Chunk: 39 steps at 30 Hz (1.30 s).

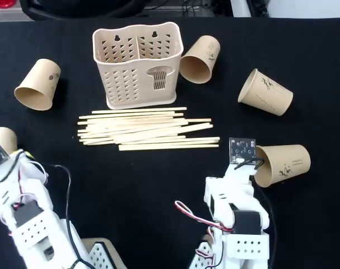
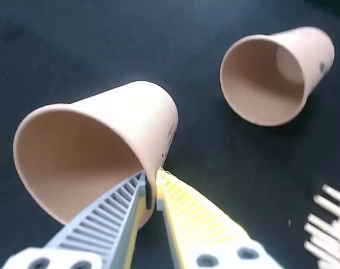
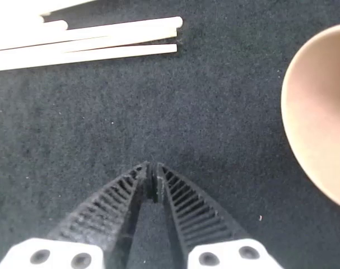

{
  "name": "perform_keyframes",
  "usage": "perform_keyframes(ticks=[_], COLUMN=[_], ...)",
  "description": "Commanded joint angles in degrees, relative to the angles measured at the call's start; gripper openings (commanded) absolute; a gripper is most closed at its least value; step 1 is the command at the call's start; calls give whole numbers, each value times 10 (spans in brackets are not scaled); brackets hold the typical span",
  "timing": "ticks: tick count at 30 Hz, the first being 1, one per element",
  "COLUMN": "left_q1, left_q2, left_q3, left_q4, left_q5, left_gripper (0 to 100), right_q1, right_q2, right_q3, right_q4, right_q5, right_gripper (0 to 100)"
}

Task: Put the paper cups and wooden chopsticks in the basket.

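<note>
Beige perforated plastic basket (image 1: 137, 64) stands upright on black cloth table (image 1: 304, 50). Pale wooden chopsticks (image 1: 147, 130) lie in flat pile just beside basket, on arms' side, outside it.

Left gripper (image 2: 151, 178) clenched on rim wall of tan paper cup (image 2: 102, 140), grey finger inside, yellow outside; far left of basket, toward arms.

Right gripper (image 3: 151, 171) pressed closed, empty, low over cloth beyond chopsticks from basket, near side-lying cup (image 3: 321, 112).

Third cup (image 1: 38, 84) on side, left of basket. Fourth cup (image 1: 199, 59) just beside basket's right wall. Fifth cup (image 1: 265, 92) farther right.
</note>
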Motion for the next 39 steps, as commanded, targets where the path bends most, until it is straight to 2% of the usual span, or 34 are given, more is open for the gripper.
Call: perform_keyframes(ticks=[1, 8, 13, 16, 24, 26, 30, 35, 39], left_q1=[4, 43, 110, 165, 360, 411, 470, 520, 541], left_q2=[1, 4, 39, 135, 552, 636, 761, 847, 903], left_q3=[-136, -401, -597, -732, -1205, -1314, -1467, -1593, -1634], left_q4=[141, 423, 535, 603, 730, 738, 738, 728, 680], left_q5=[-19, -113, -203, -222, -172, -171, -185, -239, -260], left_gripper=[28, 28, 27, 27, 27, 27, 27, 27, 27], right_q1=[4, 4, 4, 4, 4, 4, 4, 4, 4], right_q2=[-29, -29, -29, -29, -29, -29, -29, -29, -29], right_q3=[-3, -3, -3, -3, -3, -3, -3, -3, -3], right_q4=[3, 3, 3, 3, 3, 3, 3, 3, 3], right_q5=[1, 1, 1, 1, 1, 1, 1, 1, 1], right_gripper=[22, 22, 22, 22, 22, 22, 22, 22, 22])
